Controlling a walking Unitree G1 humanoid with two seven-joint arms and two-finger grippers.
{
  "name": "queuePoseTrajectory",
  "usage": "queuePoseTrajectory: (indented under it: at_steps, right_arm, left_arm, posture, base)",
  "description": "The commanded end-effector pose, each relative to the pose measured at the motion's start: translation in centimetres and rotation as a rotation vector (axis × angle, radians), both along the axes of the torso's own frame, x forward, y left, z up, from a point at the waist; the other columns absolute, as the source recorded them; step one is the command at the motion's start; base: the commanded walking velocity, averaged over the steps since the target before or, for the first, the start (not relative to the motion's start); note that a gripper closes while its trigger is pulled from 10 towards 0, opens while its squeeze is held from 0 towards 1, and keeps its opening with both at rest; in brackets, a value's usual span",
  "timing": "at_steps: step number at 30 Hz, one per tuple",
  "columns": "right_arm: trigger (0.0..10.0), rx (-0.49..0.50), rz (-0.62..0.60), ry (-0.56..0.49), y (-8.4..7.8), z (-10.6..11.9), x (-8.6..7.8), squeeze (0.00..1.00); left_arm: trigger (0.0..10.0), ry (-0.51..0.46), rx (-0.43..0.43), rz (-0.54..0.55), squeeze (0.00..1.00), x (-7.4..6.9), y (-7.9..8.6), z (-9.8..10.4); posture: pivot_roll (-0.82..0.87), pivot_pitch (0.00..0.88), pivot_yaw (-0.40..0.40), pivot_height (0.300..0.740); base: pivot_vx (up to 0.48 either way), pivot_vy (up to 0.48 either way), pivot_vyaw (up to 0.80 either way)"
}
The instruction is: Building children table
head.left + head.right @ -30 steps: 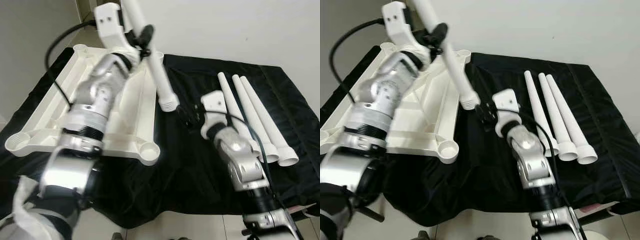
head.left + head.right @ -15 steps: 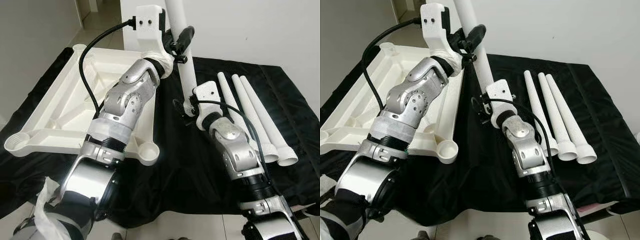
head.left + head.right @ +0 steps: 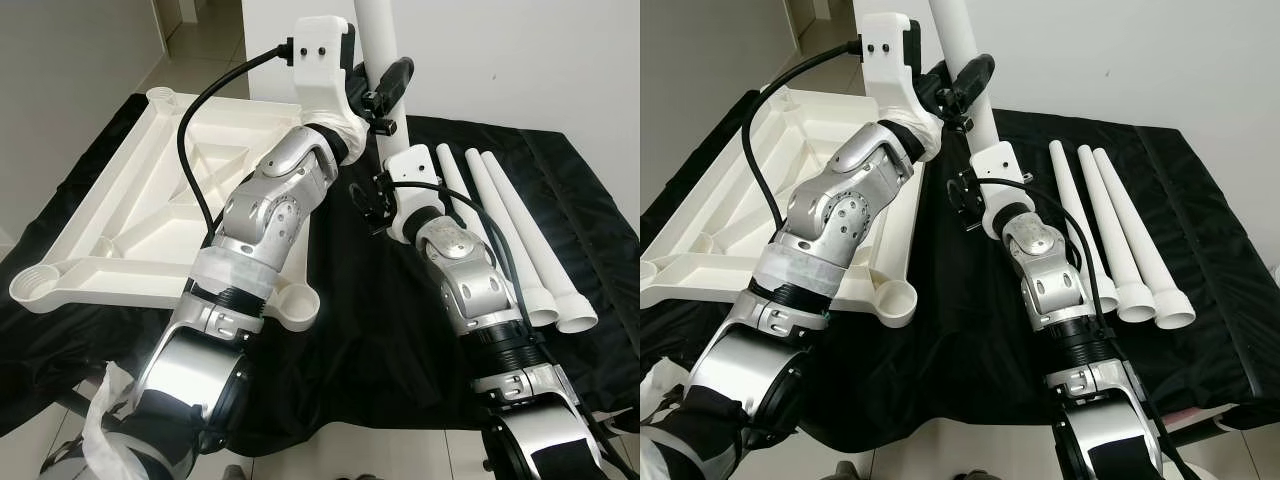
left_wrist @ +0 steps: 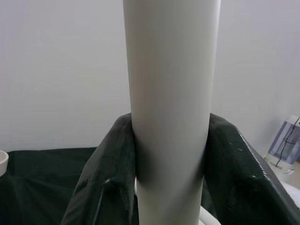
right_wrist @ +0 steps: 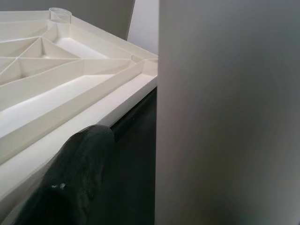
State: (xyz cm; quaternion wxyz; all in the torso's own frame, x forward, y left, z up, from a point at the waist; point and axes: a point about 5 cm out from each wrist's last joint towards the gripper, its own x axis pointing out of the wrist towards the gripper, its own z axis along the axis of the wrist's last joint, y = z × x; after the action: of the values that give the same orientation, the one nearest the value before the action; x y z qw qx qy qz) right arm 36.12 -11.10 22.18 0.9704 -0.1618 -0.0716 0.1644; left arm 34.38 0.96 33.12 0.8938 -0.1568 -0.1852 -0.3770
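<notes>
My left gripper (image 3: 387,88) is raised over the table and shut on a white table leg (image 3: 372,35), which it holds nearly upright; in the left wrist view both black fingers (image 4: 105,180) press the leg (image 4: 171,70). My right gripper (image 3: 374,200) sits at the leg's lower end, which is hidden behind its wrist. In the right wrist view one finger (image 5: 79,164) stands apart from the leg (image 5: 225,112), so this gripper is open. The white tabletop (image 3: 120,225) lies upside down to the left, with round sockets at its corners.
Three more white legs (image 3: 505,235) lie side by side on the black cloth (image 3: 380,330) at the right. The cloth's front edge hangs over near my body. A white wall stands behind the table.
My left arm has swung the leg from a slant over the tabletop to nearly upright and further right. My right gripper has risen and closed in on the leg's lower end.
</notes>
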Motion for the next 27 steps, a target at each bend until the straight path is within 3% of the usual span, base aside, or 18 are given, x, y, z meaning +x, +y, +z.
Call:
queuePoseTrajectory:
  at_steps: [1, 2, 17, 18, 20, 21, 27]
  right_arm:
    - [0.5, 0.008, -0.009, -0.002, -0.1, 0.1, 0.2, 0.0]
    - [0.0, 0.013, -0.011, 0.008, -0.1, 0.0, 0.2, 0.0]
    - [0.0, 0.055, -0.04, 0.02, -0.3, -0.2, 0.5, 0.0]
    - [9.9, 0.078, -0.047, 0.017, -0.3, -0.1, 0.6, 0.0]
    - [9.9, 0.094, -0.051, 0.015, -0.3, 0.0, 0.6, 0.0]
    - [10.0, 0.14, -0.058, 0.011, -0.3, 0.2, 0.6, 0.0]
    - [10.0, 0.213, -0.101, 0.009, -0.5, 0.3, 0.6, 0.0]
  left_arm:
    - [10.0, -0.034, 0.011, -0.046, 0.0, -0.6, -0.5, 0.4]
    - [10.0, -0.037, 0.013, -0.046, 0.0, -0.7, -0.5, 0.4]
    - [10.0, -0.074, 0.048, -0.076, 0.0, -1.4, -1.2, 0.4]
    - [10.0, -0.07, 0.044, -0.089, 0.87, -1.5, -1.3, 0.4]
    - [10.0, -0.065, 0.038, -0.097, 0.87, -1.5, -1.3, 0.3]
    - [10.0, -0.062, 0.029, -0.12, 1.0, -1.7, -1.4, 0.3]
    - [10.0, -0.069, 0.037, -0.134, 1.0, -2.0, -1.3, 0.4]
  posture:
    - [-0.01, 0.065, -0.009, 0.74]
    - [-0.01, 0.065, -0.009, 0.74]
    - [-0.02, 0.061, -0.007, 0.74]
    - [-0.01, 0.063, -0.008, 0.74]
    - [-0.01, 0.063, -0.008, 0.74]
    - [-0.01, 0.065, -0.007, 0.74]
    - [-0.01, 0.068, -0.005, 0.74]
  base:
    - [0.0, 0.0, 0.0]
    - [0.0, 0.0, 0.0]
    - [0.0, 0.0, 0.0]
    - [0.0, 0.0, 0.0]
    - [0.0, 0.0, 0.0]
    - [0.0, 0.0, 0.0]
    - [0.0, 0.0, 0.0]
